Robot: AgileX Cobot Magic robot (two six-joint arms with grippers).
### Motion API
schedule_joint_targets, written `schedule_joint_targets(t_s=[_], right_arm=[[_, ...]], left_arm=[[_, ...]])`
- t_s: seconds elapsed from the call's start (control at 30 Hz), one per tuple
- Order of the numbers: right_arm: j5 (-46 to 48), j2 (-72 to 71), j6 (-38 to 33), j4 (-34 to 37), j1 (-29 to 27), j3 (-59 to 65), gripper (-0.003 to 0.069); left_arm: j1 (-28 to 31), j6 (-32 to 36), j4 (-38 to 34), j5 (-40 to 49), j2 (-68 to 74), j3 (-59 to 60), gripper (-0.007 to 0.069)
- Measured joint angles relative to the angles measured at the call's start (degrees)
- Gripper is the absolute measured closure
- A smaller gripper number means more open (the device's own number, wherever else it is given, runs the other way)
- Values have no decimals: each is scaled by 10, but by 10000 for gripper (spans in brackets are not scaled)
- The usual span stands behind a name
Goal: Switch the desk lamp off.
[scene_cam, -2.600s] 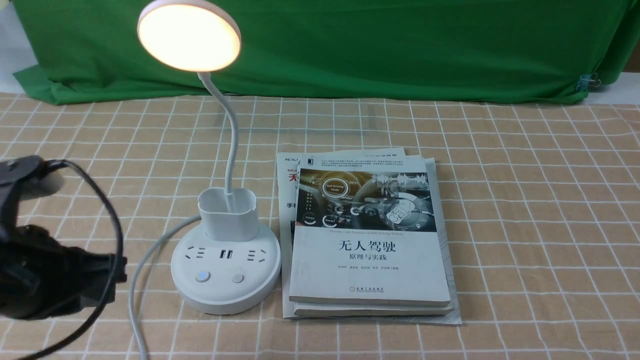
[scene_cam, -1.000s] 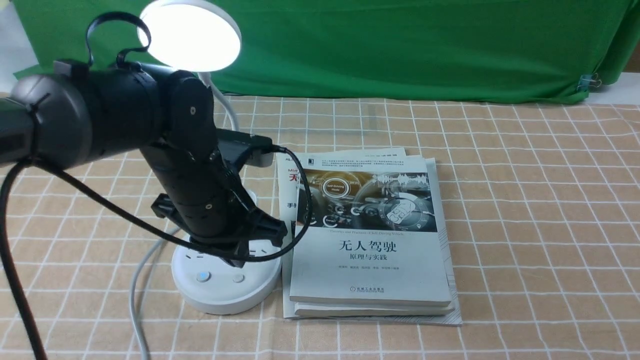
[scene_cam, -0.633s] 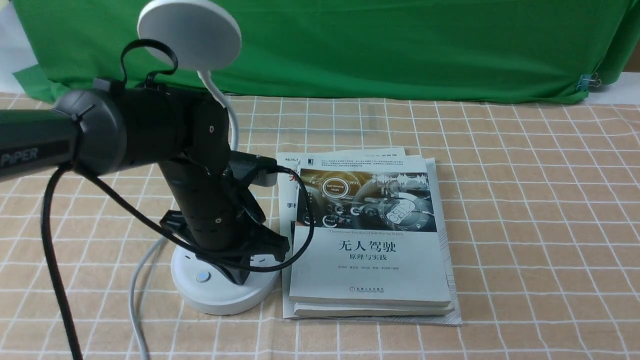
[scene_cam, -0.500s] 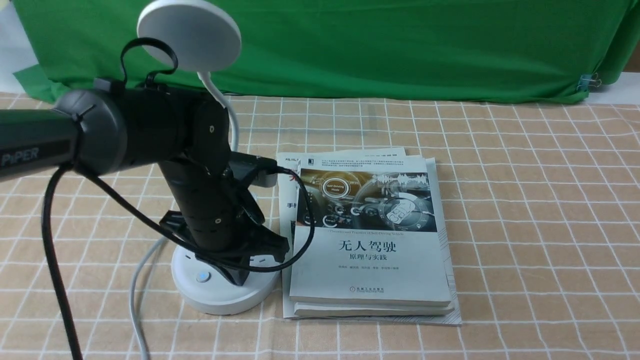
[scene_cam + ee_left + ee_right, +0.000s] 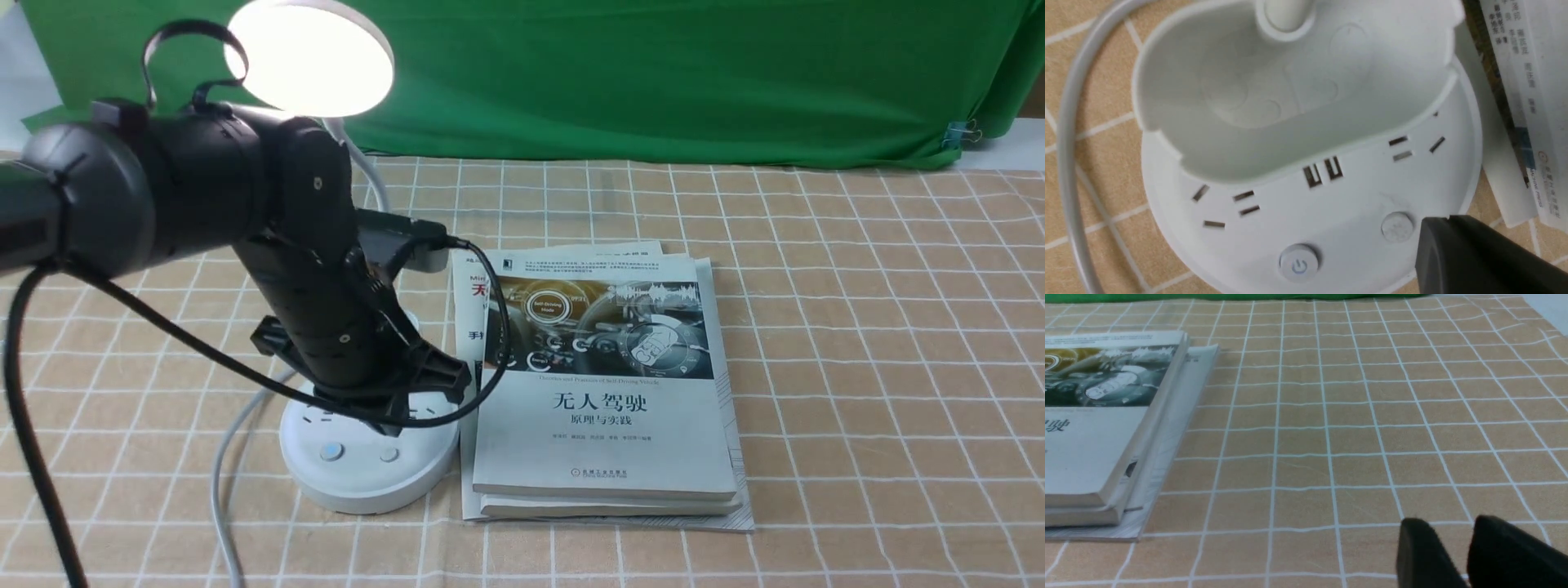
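Note:
The white desk lamp's disc head (image 5: 310, 57) glows white at the upper left. Its round base (image 5: 367, 482) shows a blue-lit power button (image 5: 331, 452) and a plain round button (image 5: 389, 454). My left gripper (image 5: 392, 423) is shut and empty, hovering just above the base near the plain button. In the left wrist view the gripper's tip (image 5: 1447, 222) is beside the plain button (image 5: 1397, 226), apart from the power button (image 5: 1299, 264); the cup (image 5: 1290, 102) is empty. My arm hides the cup and the lower gooseneck in the front view. My right gripper (image 5: 1447, 526) is slightly open over bare cloth.
A stack of books (image 5: 604, 425) lies right against the base, also in the right wrist view (image 5: 1094, 449). The lamp's white cable (image 5: 219, 474) curves off the front left. A green cloth (image 5: 653, 82) hangs behind the checked tablecloth (image 5: 857, 367).
The lamp head was dark half a second ago with my left gripper pressed on the plain button; now it glows white and the gripper has lifted off the base.

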Motion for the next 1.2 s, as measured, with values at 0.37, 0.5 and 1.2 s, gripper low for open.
schedule_joint_targets(t_s=[0.37, 0.5, 1.2], right_arm=[[0, 0, 0, 0, 0, 0, 416], [0, 0, 0, 0, 0, 0, 416], [0, 0, 0, 0, 0, 0, 416]], left_arm=[[0, 0, 0, 3, 31, 0, 628], [0, 0, -1, 4, 1, 1, 628], [0, -2, -34, -348, -638, 465, 628]])
